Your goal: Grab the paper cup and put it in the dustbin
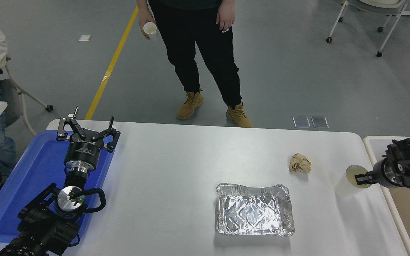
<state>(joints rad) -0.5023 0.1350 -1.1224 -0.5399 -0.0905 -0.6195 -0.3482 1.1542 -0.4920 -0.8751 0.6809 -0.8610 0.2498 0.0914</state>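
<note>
The right gripper [361, 177] pinches the paper cup [349, 180] by its rim; lift gently, clear the dustbin [372, 144] rim, then release.

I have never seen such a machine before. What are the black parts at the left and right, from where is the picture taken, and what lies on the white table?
The picture comes from a camera high on the robot, looking down over its table. The black parts are its two arms. The left gripper is open and holds nothing, parked over a blue tray. The right gripper comes in from the right edge and grips the rim of the paper cup near the table's right edge. Beside that edge stands the dustbin. On the table also lie a crumpled brown paper ball and an empty foil tray. Beyond the table stands a person holding a small white cup.
</note>
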